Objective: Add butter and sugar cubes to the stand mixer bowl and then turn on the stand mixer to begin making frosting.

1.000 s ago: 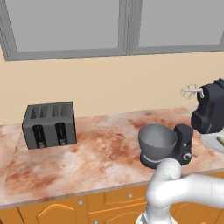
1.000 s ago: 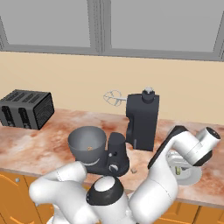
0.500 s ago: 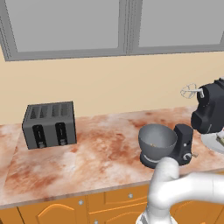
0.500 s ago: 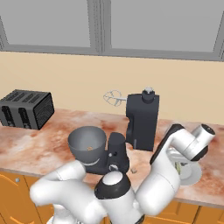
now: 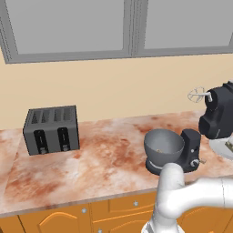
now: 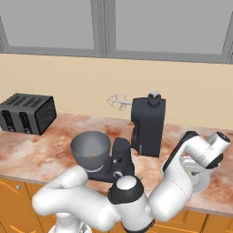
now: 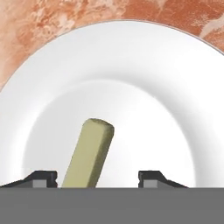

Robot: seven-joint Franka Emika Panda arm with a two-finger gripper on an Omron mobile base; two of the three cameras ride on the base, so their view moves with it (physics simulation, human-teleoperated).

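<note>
Marbled reddish counter (image 5: 100, 154) ran under a double window, w/ a four-slot toaster (image 5: 51, 130) at the far left. Stand mixer (image 6: 146, 125) stood w/ its head tilted up, wire whisk (image 6: 118, 101) hanging free; the stand mixer bowl (image 6: 91, 149) sat in its cradle, a few small specks at the bottom, probably sugar cubes, too small to be sure. My arm reached right of the mixer, down over a white plate (image 7: 131, 65).

In the hand view the butter (image 7: 89, 153) lay on that plate as a pale olive stick, its near end running down betw. my pincer (image 7: 97, 178) tips. Tips stood spread, one just beside the stick, the other well apart from it; not pinching anything as far as I could tell.

Step in hand, imo: grabbing the butter. Next move called for squeezing the tips onto the stick, prob. shifting sideways a bit to centre it, then lifting clear of the plate rim and carrying it left over the bowl. Mixer knob came after.
</note>
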